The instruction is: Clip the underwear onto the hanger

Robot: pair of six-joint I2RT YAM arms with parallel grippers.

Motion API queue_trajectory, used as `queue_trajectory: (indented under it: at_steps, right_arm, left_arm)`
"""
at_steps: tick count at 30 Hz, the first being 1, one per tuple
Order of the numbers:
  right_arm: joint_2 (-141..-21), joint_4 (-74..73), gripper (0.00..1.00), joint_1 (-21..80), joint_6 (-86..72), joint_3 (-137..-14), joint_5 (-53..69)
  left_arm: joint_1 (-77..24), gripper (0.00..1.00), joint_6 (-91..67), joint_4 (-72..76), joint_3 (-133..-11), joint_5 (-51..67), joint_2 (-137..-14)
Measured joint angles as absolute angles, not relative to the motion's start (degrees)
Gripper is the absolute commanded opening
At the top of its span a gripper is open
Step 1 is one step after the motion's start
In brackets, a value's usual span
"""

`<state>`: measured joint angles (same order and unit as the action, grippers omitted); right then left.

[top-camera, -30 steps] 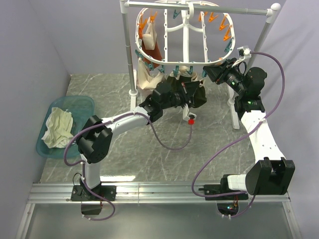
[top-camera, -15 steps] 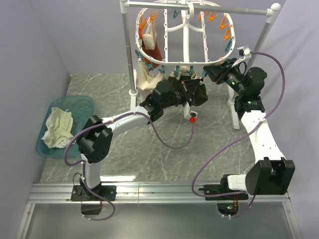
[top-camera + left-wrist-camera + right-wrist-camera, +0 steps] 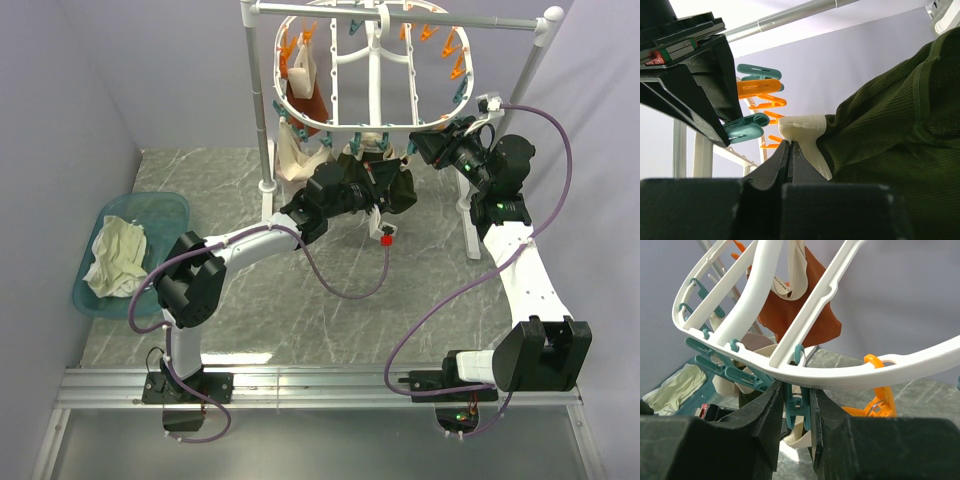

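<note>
The white oval hanger hangs from the pole, with orange and teal clothespins round its rim. My left gripper is shut on the pale beige waistband of the dark olive underwear and holds it up under the hanger's near rim. The green cloth fills the right of the left wrist view. My right gripper is shut on a teal clothespin hanging from the near rim. A beige fold sits at that pin's lower end; I cannot tell if the pin grips it.
A rust-red garment and a pinkish-beige one hang on the hanger's left side. The white pole stand carries the hanger. A teal basin holding a cream cloth sits at the table's left.
My left gripper has lifted the underwear a little, up to the hanger's near rim. The hanger has tilted slightly. The right arm has stayed in place.
</note>
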<state>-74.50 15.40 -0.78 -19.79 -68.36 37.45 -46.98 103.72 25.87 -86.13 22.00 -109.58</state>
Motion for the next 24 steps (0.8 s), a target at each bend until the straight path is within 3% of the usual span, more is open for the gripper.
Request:
queue_trajectory:
  at_steps: [24]
  right_arm:
    - [-75.13, 15.66, 0.00, -0.73, -18.55, -68.16, 36.86]
  left_arm:
    - [-47.24, 0.00, 102.13, 26.83, -86.13, 22.20, -109.54]
